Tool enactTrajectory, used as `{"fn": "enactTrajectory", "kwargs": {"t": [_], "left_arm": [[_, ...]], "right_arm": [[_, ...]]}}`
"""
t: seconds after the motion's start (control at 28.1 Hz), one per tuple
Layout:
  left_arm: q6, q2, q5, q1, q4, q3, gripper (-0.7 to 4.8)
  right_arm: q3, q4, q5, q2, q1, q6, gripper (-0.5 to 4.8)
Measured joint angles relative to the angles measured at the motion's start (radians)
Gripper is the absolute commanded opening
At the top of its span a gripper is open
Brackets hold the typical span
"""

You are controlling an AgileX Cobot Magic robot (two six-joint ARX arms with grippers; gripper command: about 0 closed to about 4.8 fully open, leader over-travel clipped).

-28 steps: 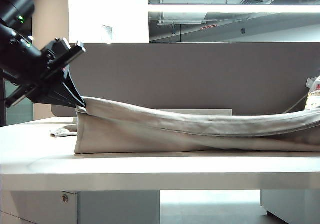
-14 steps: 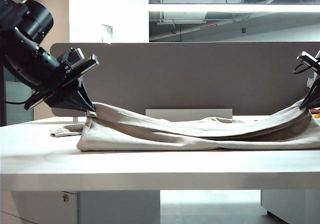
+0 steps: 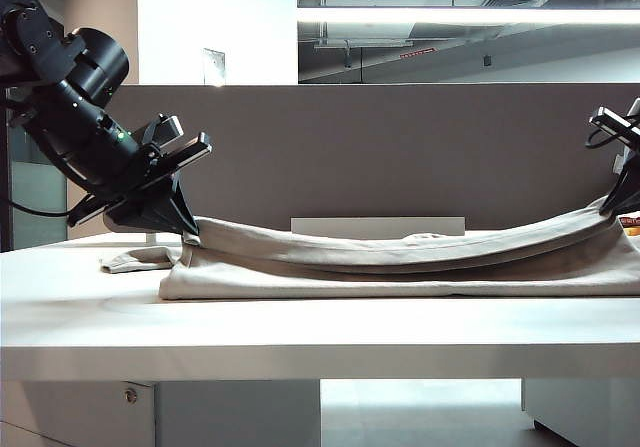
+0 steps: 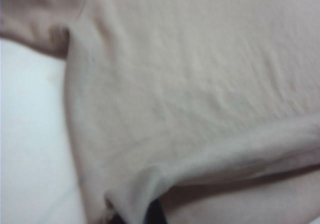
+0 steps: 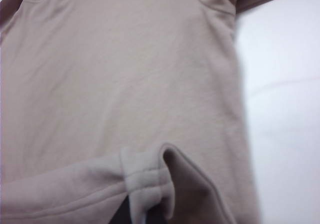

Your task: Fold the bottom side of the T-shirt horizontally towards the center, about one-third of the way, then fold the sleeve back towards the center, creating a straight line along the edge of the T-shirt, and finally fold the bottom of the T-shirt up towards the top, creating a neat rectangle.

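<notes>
The table (image 3: 300,317) carries the T-shirt (image 3: 400,267), which spreads nearly the whole width of the tabletop, one sleeve (image 3: 130,260) poking out flat at the shirt's left end. The bottom of the T-shirt (image 3: 420,242) is raised off the lower layer and sags between its two lifted ends (lowest near the shirt's middle). The left gripper (image 3: 188,229) sits at the shirt's left end, just above the table, pinching the hem corner (image 4: 130,204). The right gripper (image 3: 618,202) is at the shirt's right end, a little higher, pressed together on the bunched hem (image 5: 145,184).
</notes>
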Motion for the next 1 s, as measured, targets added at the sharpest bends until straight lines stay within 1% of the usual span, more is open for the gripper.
{"fn": "enactTrajectory", "kwargs": {"t": [0.21,0.43,0.61,0.71,0.89,1.0], "left_arm": [[0.041,0.001,-0.036,0.0,-0.002,0.027,-0.06],[0.054,0.002,-0.051,0.0,0.003,0.039,-0.06],[0.072,0.003,-0.08,0.0,0.007,0.044,-0.06],[0.075,0.029,-0.089,0.0,0.004,0.082,-0.06],[0.087,0.095,-0.09,0.0,-0.066,0.179,-0.06],[0.088,0.111,-0.091,0.0,-0.087,0.192,-0.06]], "right_arm": [[0.017,0.044,0.003,0.011,0.0,0.0,-0.05],[0.064,0.02,-0.001,0.069,0.006,-0.001,-0.05],[0.068,0.021,0.003,0.076,0.011,-0.001,-0.05],[0.072,0.032,0.004,0.085,0.011,-0.001,-0.05],[0.09,0.027,0.005,0.109,0.011,-0.003,-0.05],[0.09,0.028,0.005,0.109,0.011,-0.014,-0.04]]}}
